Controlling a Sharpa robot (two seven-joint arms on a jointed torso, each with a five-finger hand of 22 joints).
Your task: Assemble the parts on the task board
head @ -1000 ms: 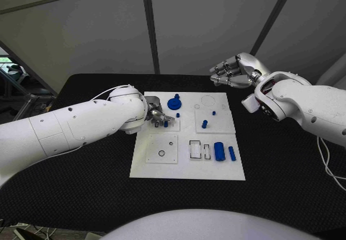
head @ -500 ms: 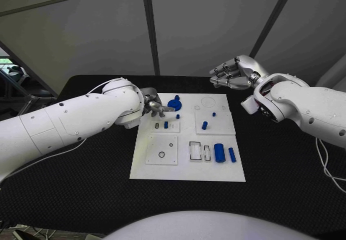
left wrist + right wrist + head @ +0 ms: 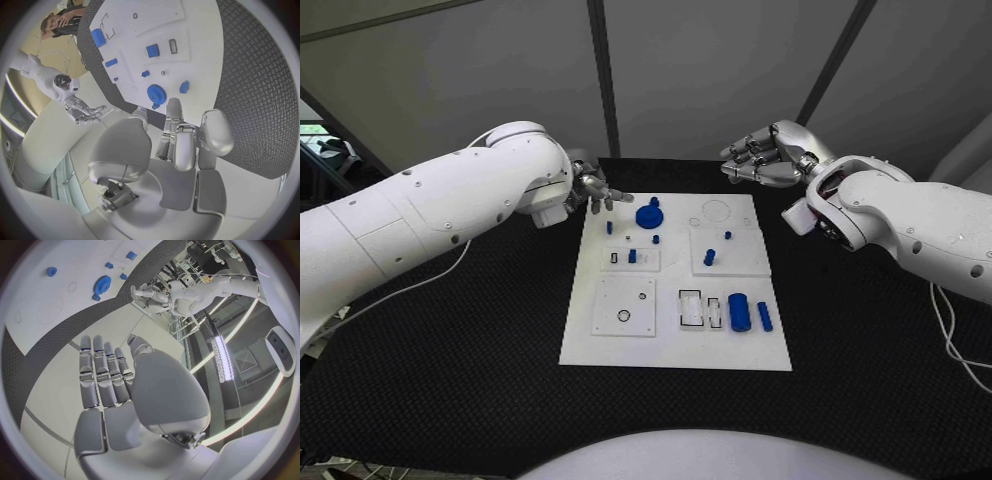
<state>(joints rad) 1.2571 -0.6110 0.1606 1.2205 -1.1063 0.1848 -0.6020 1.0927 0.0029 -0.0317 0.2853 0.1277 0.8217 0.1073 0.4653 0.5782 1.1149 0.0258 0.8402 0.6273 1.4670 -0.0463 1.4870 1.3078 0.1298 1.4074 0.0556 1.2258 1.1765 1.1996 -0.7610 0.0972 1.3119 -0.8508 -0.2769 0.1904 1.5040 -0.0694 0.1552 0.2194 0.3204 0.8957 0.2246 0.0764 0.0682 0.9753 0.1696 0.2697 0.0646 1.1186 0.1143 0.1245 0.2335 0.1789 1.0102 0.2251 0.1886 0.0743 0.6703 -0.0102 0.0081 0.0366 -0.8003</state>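
We see the task board (image 3: 672,345) lying in the middle of the black counter (image 3: 459,380), its long side running from the near edge toward the far edge.

Blue parts on the board: a gear (image 3: 649,212) near the far left corner, with a small peg (image 3: 609,227) just beside it toward the left edge. A short block (image 3: 632,256) stands in the left sub-plate. Two small pegs (image 3: 710,256) sit on the right sub-plate. Near the right edge, toward the near end, a thick cylinder (image 3: 738,312) and a thinner rod (image 3: 764,315) lie side by side.

Left hand (image 3: 593,190) hovers over the board's far left corner, above and apart from the gear. In the left wrist view its fingers (image 3: 215,131) are loosely curled, slightly apart, with nothing between them.

Right hand (image 3: 764,157) is raised past the far right corner of the board, over the counter's far edge. In the right wrist view its fingers (image 3: 100,375) lie straight and side by side, holding nothing.
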